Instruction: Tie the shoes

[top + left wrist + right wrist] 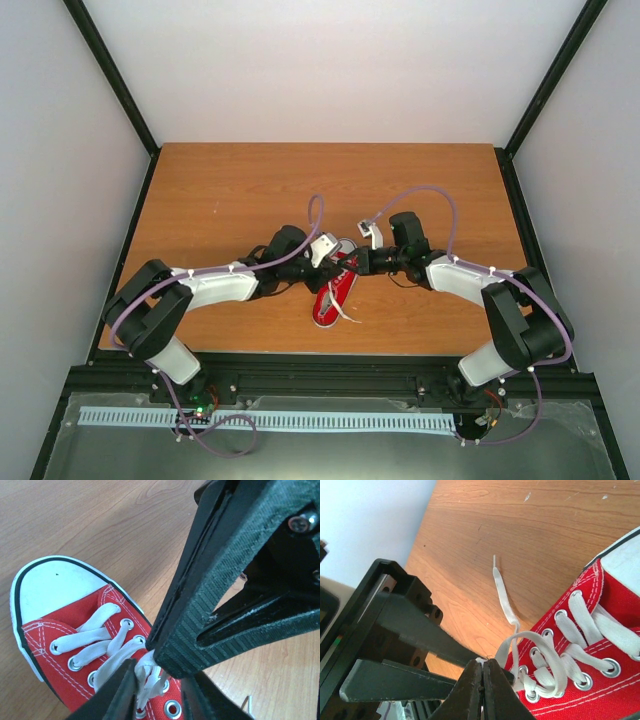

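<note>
The red sneaker (pixel 332 297) lies mid-table with its white toe cap (pixel 47 587) toward the far edge. It also shows in the right wrist view (pixel 600 645). My right gripper (pixel 483 661) is shut on a white lace loop (pixel 540 642) just above the eyelets. It also shows in the top view (pixel 354 262). Its black fingers (pixel 225 580) fill the left wrist view. My left gripper (pixel 162 674) is almost shut, its jaws standing either side of the bunched laces (pixel 147 677) and of the right fingertips. Its fingers (pixel 420 630) show as two separate bars.
One loose lace end (pixel 502 587) trails on the wooden table (pixel 230 200) beside the shoe. Black frame posts and white walls close the sides. A black rail (pixel 320 375) runs along the near edge.
</note>
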Robot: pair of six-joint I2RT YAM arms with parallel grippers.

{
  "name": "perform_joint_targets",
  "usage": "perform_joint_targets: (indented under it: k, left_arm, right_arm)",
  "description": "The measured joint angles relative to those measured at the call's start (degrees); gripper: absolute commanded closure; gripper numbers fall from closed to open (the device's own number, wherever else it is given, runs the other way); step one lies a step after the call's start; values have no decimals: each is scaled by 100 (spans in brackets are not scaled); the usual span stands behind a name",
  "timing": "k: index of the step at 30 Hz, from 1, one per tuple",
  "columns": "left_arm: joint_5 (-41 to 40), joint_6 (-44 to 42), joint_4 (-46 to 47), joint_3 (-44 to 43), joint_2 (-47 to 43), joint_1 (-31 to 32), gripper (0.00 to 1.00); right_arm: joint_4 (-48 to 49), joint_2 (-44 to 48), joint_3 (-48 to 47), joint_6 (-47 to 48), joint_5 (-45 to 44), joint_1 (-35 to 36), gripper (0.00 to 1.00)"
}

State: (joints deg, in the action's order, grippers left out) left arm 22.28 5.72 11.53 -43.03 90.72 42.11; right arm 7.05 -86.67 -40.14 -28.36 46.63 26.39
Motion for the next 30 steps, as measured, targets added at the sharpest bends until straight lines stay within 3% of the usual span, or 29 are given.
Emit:
perform_joint_targets:
  k: [1,3,4,7,11,17,20,25,30]
  left_arm:
    - [-20,-4,2,0,0,9,98]
    - [-111,33,2,0,0,39,99]
    - [-157,70,2,0,-2,44,99]
    - [-428,190,2,39,-48,42,99]
    - [-601,433,0,142,-232,28,99]
    - [-577,741,4,254,-293,28,99]
    - [-525,828,15,321,-317,28,99]
    - [-472,922,101,448,-378,28,99]
    - [-422,966,214,485,-378,28,99]
  right_arm:
    - [0,0,0,2,-24,0,96]
    - [-11,4,0,4,-79,-2,79]
    - [-39,9,-7,15,-101,-2,61]
    - [-234,76,-33,81,-162,-7,26]
    - [-592,518,50,254,-295,2,4]
    - [-914,1569,625,481,-883,492,2]
    - [-730,1786,1099,247,-1189,903,5]
    - [-459,1821,1694,-170,-1891,1615,32]
    - [-17,1674,1735,-321,-2201,1742,53]
